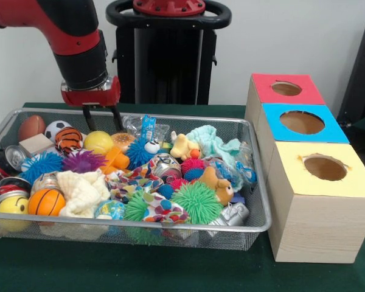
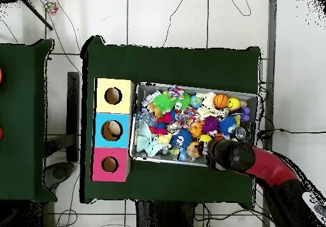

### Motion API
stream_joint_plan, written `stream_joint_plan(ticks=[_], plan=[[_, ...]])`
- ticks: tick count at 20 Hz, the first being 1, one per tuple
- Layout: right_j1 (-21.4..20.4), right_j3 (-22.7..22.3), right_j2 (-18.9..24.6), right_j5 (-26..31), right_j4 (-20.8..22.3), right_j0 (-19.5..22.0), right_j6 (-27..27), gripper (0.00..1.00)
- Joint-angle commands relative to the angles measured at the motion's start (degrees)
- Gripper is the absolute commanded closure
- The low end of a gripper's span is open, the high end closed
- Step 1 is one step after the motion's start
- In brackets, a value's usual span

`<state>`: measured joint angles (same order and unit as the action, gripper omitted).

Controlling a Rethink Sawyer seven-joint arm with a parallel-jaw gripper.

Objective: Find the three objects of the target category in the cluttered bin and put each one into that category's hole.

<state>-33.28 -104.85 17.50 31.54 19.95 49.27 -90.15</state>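
Gripper (image 1: 101, 118) fingers parted, empty, above far-left bin (image 1: 255, 228); tiger (image 1: 68, 139) just left: soft, light; pinch its round body.

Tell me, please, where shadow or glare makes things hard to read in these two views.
Front view: the light is even, with no strong glare; the red box's hole is shaded inside, and the open gripper shows plainly. Overhead view: the arm covers one corner of the bin.
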Motion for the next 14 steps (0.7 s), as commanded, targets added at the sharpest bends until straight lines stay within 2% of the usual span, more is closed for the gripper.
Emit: stream_joint_plan(ticks=[1, 8, 14], plan=[[-0.90, -3.01, 2.83, -5.23, 0.27, -0.70, -4.40, 0.00], [-1.87, -4.54, 3.59, -4.20, -0.21, 0.21, -3.25, 0.00], [-1.46, -3.30, 4.14, -2.79, -0.45, 0.54, -1.93, 0.00]])
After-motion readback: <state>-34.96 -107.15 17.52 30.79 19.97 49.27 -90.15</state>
